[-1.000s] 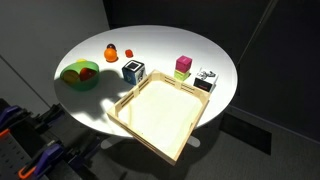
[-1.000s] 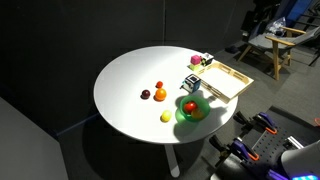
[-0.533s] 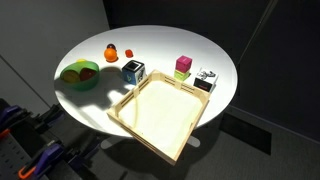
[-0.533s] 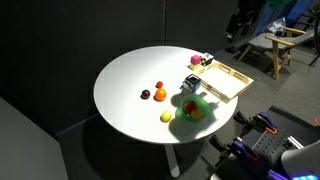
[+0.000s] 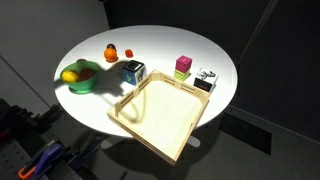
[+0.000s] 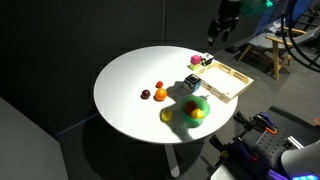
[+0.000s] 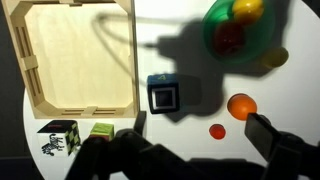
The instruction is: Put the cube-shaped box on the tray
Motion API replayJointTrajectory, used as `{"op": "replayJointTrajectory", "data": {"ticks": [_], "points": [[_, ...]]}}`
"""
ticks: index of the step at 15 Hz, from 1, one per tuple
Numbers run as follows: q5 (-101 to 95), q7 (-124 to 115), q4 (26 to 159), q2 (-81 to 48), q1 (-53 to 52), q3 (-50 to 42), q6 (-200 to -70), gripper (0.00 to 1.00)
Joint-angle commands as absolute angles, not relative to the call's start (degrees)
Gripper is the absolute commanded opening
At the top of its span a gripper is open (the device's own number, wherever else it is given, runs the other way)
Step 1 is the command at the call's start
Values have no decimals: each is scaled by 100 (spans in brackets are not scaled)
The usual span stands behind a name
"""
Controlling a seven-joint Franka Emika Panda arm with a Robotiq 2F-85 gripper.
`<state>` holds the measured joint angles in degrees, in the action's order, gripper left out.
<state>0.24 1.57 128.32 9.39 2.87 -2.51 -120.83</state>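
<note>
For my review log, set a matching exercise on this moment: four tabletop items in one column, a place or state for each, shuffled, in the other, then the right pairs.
Things:
1. blue-edged cube-shaped box with white faces
2. shallow pale wooden tray
3. green bowl
4. pink-and-green block

Places or states:
A. holds fruit
B. stands beside the black-and-white box
C. has nothing inside it
D. stands on the round white table, between bowl and tray

Pairs: 1-D, 2-C, 3-A, 4-B.
</note>
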Motion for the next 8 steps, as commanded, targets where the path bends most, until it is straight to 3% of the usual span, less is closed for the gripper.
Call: {"op": "replayJointTrajectory", "data": {"ticks": [1, 8], "points": [[231, 212, 12204, 221, 257, -281, -12124, 100], [202, 192, 11415, -975, 323, -274, -12302, 100]]}}
